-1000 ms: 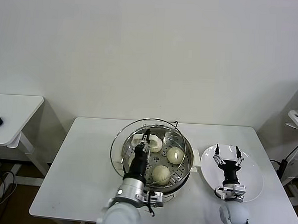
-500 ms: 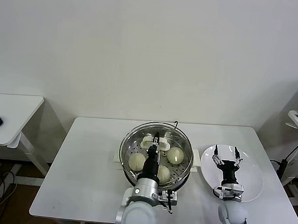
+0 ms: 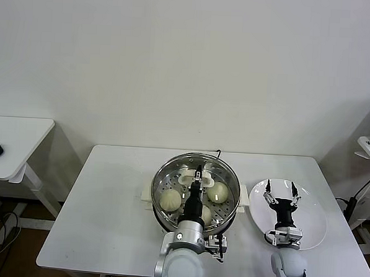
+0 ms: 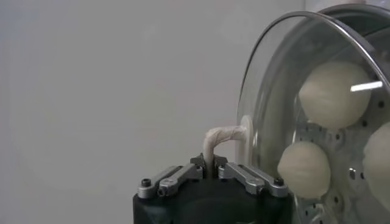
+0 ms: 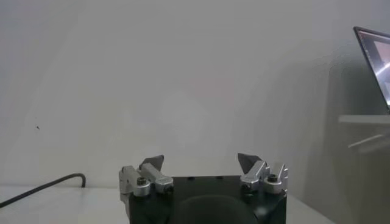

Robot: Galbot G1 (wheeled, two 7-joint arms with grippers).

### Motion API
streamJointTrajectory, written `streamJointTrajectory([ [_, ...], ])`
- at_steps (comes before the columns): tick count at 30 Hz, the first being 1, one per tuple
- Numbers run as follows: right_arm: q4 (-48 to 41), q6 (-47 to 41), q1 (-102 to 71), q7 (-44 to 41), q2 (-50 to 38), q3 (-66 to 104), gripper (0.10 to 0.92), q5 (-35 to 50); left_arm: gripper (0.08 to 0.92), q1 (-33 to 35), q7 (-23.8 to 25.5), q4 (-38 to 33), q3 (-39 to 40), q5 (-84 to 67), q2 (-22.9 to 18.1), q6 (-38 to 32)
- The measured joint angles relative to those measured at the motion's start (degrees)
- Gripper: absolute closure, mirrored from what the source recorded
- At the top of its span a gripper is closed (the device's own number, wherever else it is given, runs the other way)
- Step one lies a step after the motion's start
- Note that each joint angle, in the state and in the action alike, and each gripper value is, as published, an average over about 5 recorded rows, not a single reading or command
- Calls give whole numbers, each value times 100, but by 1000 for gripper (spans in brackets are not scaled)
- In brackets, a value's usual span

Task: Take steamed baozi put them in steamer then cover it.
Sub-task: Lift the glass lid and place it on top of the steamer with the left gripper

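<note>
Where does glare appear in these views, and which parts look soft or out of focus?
Left wrist view: a bright streak of glare on the cover crosses a baozi seen through the glass, and the baozi look soft. Head view: the steamer rim shines. Right wrist view: background blurred, right gripper sharper.

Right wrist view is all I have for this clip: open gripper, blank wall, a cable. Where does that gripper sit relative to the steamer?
Observer: The right gripper hangs open over an empty white plate, to the right of the steamer.
Operator: Is the cover on yet?
Observer: The cover sits over the steamer's rim; the left gripper is shut on its cream handle.
Operator: Are the baozi inside?
Observer: Yes, through the glass the steamed baozi rest on the perforated tray; the arm hides part of them, so I cannot confirm all four.
</note>
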Motion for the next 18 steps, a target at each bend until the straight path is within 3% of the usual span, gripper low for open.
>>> streamJointTrajectory([
  [18,-33,0,30,-1,15,-7,203,-17,814,40,-13,184,-14,274,-99,-71],
])
